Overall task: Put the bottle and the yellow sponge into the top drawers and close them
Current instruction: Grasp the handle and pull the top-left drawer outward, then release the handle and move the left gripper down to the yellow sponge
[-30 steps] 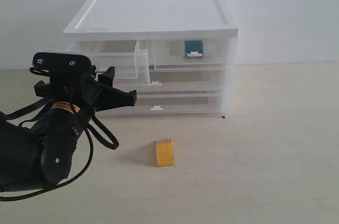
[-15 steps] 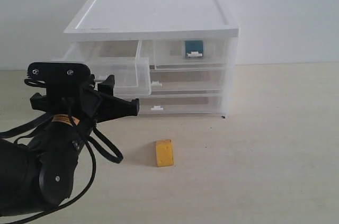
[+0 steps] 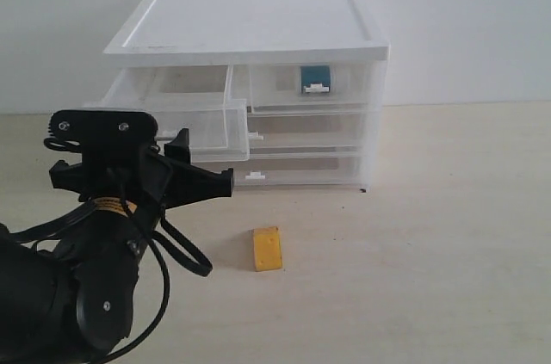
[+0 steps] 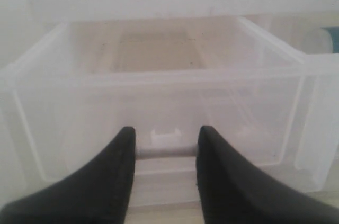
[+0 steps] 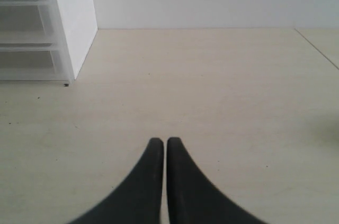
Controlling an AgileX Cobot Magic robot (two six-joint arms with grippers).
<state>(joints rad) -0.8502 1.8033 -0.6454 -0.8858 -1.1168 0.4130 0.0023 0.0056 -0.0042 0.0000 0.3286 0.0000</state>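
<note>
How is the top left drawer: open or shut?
Open. The top left drawer juts out beyond the cabinet front, while the top right drawer sits flush. The left wrist view shows it empty.

bottle [image 3: 315, 77]: beyond and right of the left fingers [image 4: 114, 181], only a teal label patch shows through the right top drawer [image 3: 275, 87], print unreadable | left wrist view: bottle a blur cut by the edge | left arm [image 3: 52, 295]: cut by frame edges | right fingers [image 5: 151, 181]: bases cut off | cabinet [image 5: 74, 23]: beyond right fingers, cropped to a corner
</note>
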